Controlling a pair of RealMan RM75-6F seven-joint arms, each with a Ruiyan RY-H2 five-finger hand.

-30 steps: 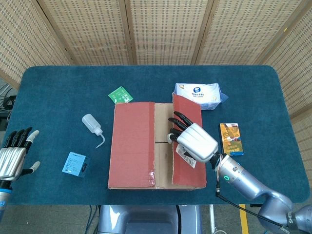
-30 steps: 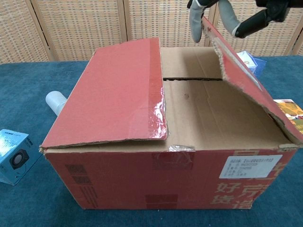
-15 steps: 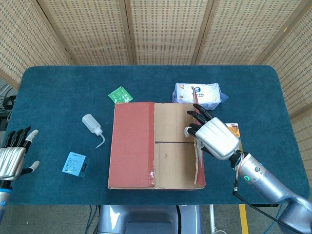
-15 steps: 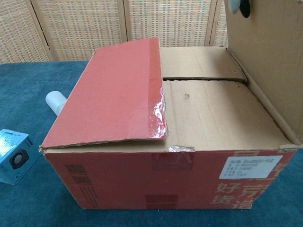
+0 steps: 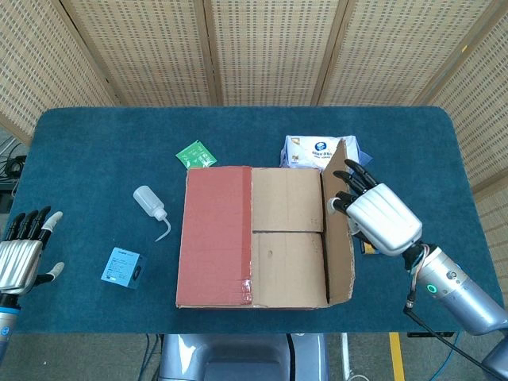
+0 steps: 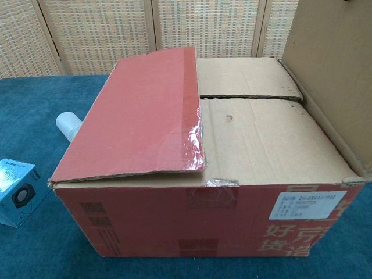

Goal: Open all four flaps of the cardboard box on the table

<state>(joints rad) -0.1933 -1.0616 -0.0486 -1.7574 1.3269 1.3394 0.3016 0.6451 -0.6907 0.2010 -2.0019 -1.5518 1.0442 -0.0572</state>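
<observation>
The cardboard box (image 5: 254,238) stands mid-table. Its red left flap (image 5: 214,234) lies flat on top, also seen in the chest view (image 6: 139,116). The right flap (image 5: 340,226) tilts outward past upright, its brown inner face showing (image 6: 337,75). Both brown inner flaps lie flat, the far one (image 5: 286,198) and the near one (image 5: 287,270). My right hand (image 5: 381,218) holds the right flap near its top edge, fingers on the inner face and thumb behind it. It is out of the chest view. My left hand (image 5: 20,255) hovers open at the table's left edge.
A squeeze bottle (image 5: 151,205) and a small blue box (image 5: 123,267) lie left of the box, a green packet behind its left part. A white and blue wipes pack (image 5: 313,151) sits behind the right flap. The bottle (image 6: 68,125) and blue box (image 6: 17,192) show in the chest view.
My right hand has swung the right flap from half raised, through upright, to leaning outward, moving rightward with it. The left hand and the other flaps have not moved.
</observation>
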